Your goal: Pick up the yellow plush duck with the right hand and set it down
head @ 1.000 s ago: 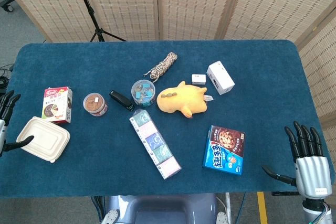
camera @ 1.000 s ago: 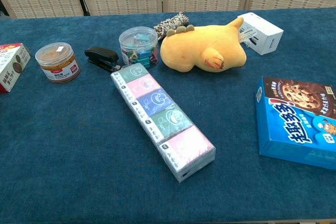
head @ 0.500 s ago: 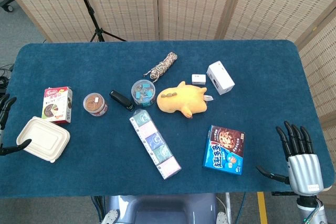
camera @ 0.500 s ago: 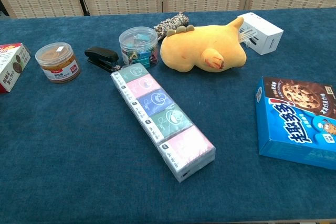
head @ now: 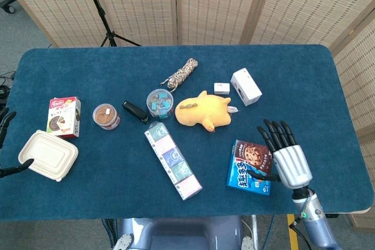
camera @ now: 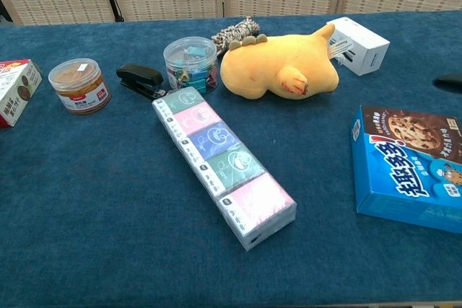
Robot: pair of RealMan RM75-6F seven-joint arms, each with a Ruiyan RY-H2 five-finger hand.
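The yellow plush duck (head: pixel 203 111) (camera: pixel 279 68) lies on its side near the middle of the blue table, untouched. My right hand (head: pixel 285 156) hovers open, fingers spread, over the right edge of the blue cookie box (head: pixel 251 167), to the lower right of the duck and apart from it. In the chest view only dark fingertips (camera: pixel 448 83) of that hand show at the right edge. Of my left hand (head: pixel 6 144) only dark fingers appear at the far left edge, spread and holding nothing.
Around the duck: a clear jar of clips (head: pixel 159 103), a rope bundle (head: pixel 181 73), a white box (head: pixel 245 86), a small white adapter (head: pixel 221 88). A tissue-pack strip (head: pixel 173 160) lies lower left. Further left: stapler (head: pixel 135 111), paste jar (head: pixel 106 116), snack box (head: pixel 64 116), takeaway box (head: pixel 49 154).
My right hand has moved up and left from the table's lower right corner to above the cookie box, nearer the duck. The left hand slid slightly further out of view.
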